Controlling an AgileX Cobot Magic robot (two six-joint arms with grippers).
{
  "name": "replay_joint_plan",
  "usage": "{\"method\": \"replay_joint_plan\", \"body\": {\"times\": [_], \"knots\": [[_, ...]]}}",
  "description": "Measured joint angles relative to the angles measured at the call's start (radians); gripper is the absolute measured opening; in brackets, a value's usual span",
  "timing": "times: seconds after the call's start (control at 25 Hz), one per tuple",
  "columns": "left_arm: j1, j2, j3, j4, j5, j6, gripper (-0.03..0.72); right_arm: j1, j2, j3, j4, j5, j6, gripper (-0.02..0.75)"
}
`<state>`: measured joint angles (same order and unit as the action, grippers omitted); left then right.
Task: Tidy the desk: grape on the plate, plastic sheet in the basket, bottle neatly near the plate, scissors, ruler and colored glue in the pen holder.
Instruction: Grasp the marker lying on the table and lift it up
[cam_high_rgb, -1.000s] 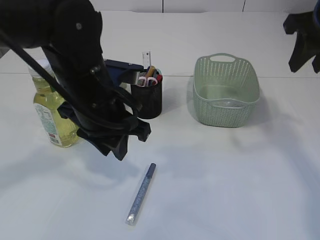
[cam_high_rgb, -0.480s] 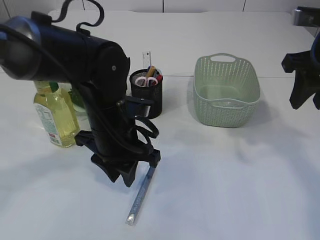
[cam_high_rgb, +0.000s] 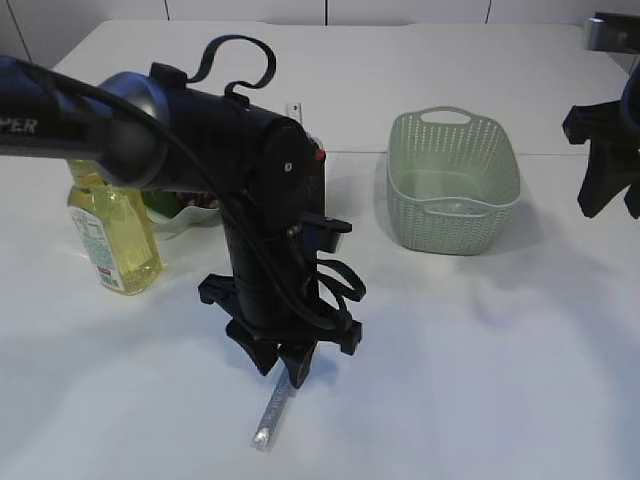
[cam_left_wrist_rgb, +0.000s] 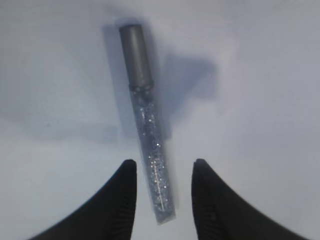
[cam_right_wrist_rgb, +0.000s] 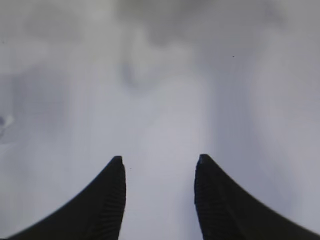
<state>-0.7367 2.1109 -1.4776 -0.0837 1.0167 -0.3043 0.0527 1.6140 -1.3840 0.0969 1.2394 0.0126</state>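
The colored glue (cam_left_wrist_rgb: 142, 100), a silver glitter tube with a grey cap, lies flat on the white table. My left gripper (cam_left_wrist_rgb: 164, 164) is open, and the tube's near end lies between its fingers without touching them. In the exterior view the left gripper (cam_high_rgb: 288, 372) points down onto the glue (cam_high_rgb: 268, 420). The bottle (cam_high_rgb: 108, 235) of yellow liquid stands at the left beside the green plate (cam_high_rgb: 170, 220), which has something dark on it. The arm hides most of the pen holder (cam_high_rgb: 319, 180); the ruler (cam_high_rgb: 293, 107) tip shows above it. The scissors are hidden. My right gripper (cam_right_wrist_rgb: 159, 159) is open over bare table.
The green woven basket (cam_high_rgb: 455, 185) stands right of centre with a faint shiny patch on its floor. In the exterior view the right gripper (cam_high_rgb: 605, 185) hangs at the right edge, beyond the basket. The table's far edge runs behind the basket.
The left arm swung right and toward the front, then came down over the glue tube, with its jaws a little wider. The right arm dropped slightly, then held still.
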Motion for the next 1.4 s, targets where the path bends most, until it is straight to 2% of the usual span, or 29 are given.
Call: {"method": "replay_joint_plan", "body": {"times": [1.04,1.4], "knots": [[0.0,0.08,-0.002,0.002,-0.027,0.001,0.276,0.0,0.0,0.0,0.058,-0.001,-0.037,0.364],[0.0,0.092,-0.004,-0.002,-0.031,0.016,0.237,0.0,0.0,0.0,0.061,-0.001,-0.038,0.364]]}}
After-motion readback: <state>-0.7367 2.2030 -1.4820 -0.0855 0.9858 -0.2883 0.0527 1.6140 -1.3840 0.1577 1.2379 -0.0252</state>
